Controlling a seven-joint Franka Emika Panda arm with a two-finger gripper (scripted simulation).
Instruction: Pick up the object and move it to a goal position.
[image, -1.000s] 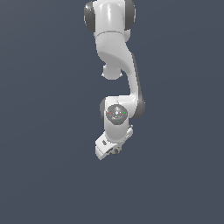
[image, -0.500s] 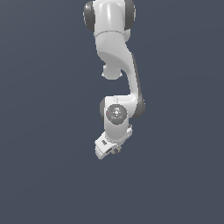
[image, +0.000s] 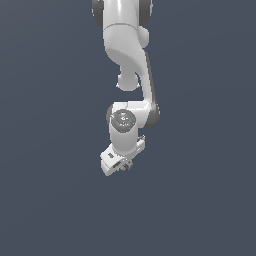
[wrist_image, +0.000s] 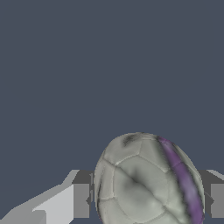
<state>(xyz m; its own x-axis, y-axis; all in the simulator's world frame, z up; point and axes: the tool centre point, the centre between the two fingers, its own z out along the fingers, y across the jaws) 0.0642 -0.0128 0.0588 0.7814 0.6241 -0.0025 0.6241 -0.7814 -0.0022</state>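
Gripper (image: 123, 167) clamps the ball (wrist_image: 148, 181): wrist view shows its purple band between both fingers (wrist_image: 81, 200); the exterior view barely shows it.

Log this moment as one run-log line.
phase: carry | end effector: shut on ball | ball: between the fingers, purple band visible | goal: not visible
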